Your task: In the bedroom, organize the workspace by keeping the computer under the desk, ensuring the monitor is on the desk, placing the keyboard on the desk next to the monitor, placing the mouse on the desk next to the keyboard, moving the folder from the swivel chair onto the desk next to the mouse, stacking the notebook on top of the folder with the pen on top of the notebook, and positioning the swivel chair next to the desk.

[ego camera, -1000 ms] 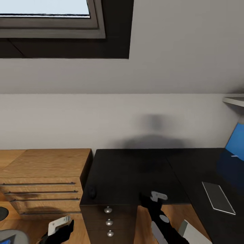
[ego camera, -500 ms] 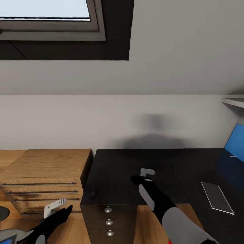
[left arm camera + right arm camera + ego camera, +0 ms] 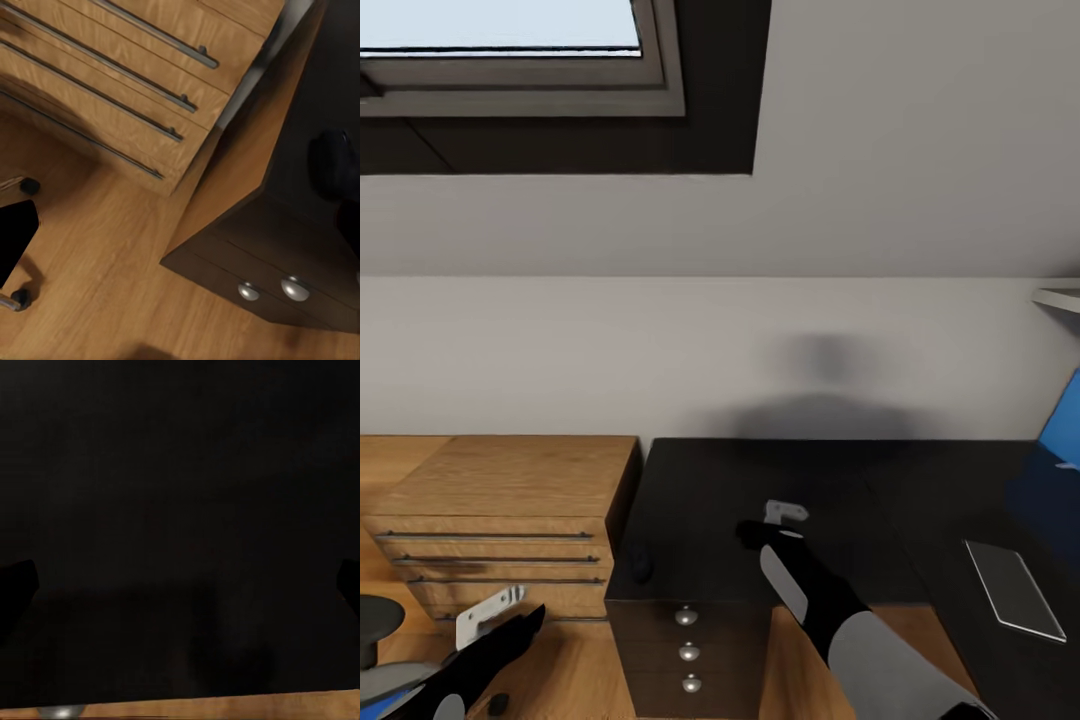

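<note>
The black-topped desk [image 3: 710, 480] stands against the wall, its three-drawer unit [image 3: 688, 650] facing me. A small dark mouse [image 3: 636, 566] [image 3: 335, 163] lies on the desk's near left corner. My right gripper [image 3: 748, 530] hovers over the desktop to the right of the mouse; its dark fingertips [image 3: 15, 585] stand far apart over the black top with nothing between them. My left gripper [image 3: 530, 615] hangs low over the floor in front of the wooden cabinet, open and holding nothing. A flat grey keyboard [image 3: 1015, 590] lies on the desk's right wing. The swivel chair [image 3: 385, 675] shows at the lower left.
A low light-wood cabinet [image 3: 500, 520] [image 3: 135, 82] with long handles stands left of the desk, with a narrow gap between them. A blue panel on the desk rises at the far right. Chair castors [image 3: 19, 300] rest on the wood floor. A window [image 3: 500, 40] is above.
My right arm has reached forward and left over the desktop. My left gripper has moved to the left. The head view has shifted slightly, moving everything a little right.
</note>
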Available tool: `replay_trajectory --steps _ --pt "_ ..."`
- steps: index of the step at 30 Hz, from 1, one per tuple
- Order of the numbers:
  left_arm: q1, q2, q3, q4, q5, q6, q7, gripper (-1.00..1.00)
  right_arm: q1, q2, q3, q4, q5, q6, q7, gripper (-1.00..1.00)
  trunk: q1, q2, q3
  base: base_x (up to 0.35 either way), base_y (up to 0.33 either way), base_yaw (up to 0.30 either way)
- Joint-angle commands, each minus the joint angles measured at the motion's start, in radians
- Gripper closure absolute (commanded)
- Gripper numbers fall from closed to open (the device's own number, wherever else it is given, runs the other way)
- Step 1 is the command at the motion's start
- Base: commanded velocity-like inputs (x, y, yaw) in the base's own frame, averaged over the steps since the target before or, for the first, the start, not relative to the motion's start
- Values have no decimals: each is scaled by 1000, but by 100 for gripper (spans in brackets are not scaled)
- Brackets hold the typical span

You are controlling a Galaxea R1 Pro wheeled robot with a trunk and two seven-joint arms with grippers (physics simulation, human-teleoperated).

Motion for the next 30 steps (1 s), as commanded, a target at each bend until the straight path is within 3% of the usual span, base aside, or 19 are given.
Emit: replay_trajectory --steps 1,10,13,17,22,27,30 --pt "0 0 -1 -3 10 4 8 -100 1 0 16 -1 -6 3 -8 -100 1 -2 -3 0 0 167" --pt "0 -2 -3 -7 10 4 9 -100 7 0 54 16 -2 1 -9 -100 1 -2 -14 36 0 174" --pt "0 -2 -12 -11 11 8 8 -100 7 0 159 22 -1 2 -5 -100 1 -2 -15 316 0 51" --pt "0 -3 -24 -15 11 9 8 -100 7 0 259 22 -2 2 -1 -100 1 -2 -15 292 0 11" --pt "0 -4 -26 -15 11 9 8 -100 8 0 302 23 -2 1 10 -100 1 -2 -15 251 0 2" --pt "0 -4 -27 -15 11 10 8 -100 9 0 321 24 -1 1 80 -100 1 -2 -15 93 0 0" --pt "0 -4 -27 -15 11 10 8 -100 9 0 376 24 -1 1 98 -100 1 -2 -15 14 0 0"
